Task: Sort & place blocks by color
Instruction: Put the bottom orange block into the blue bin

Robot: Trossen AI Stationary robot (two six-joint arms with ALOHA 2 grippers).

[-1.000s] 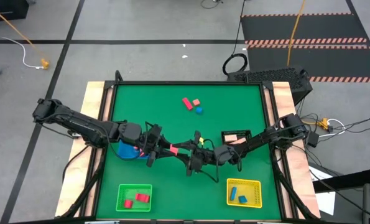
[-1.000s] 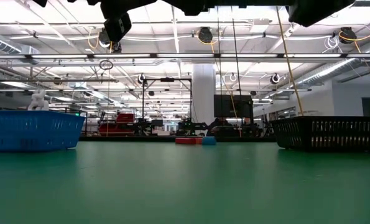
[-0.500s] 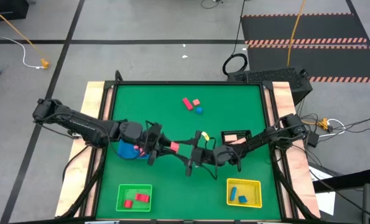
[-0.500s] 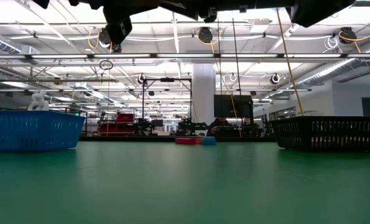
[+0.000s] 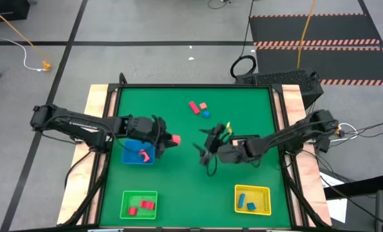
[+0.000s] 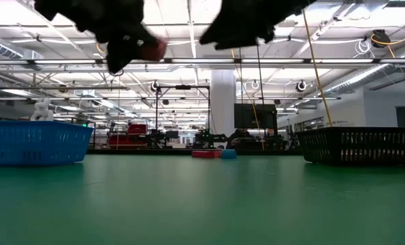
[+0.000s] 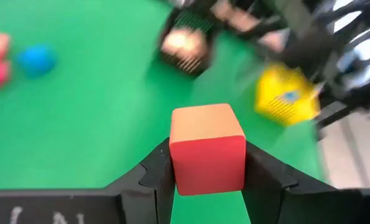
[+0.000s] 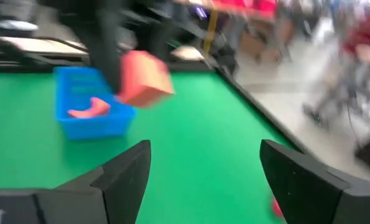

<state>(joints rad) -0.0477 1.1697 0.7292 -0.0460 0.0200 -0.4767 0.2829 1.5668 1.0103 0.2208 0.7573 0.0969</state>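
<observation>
Both grippers parted since handoff: left gripper (image 7: 208, 180) grips red cube (image 7: 207, 148) (right gripper (image 8: 203, 163) empty, spread).

The left arm is extended from the tabletop's (image 5: 255, 96) left edge toward its middle, raised; the left claw (image 5: 170, 140) is clamped on a red cube (image 7: 207, 148). The right arm is extended from the right edge; the right claw (image 5: 206, 147) is spread, unloaded, raised near mid-tabletop.
</observation>
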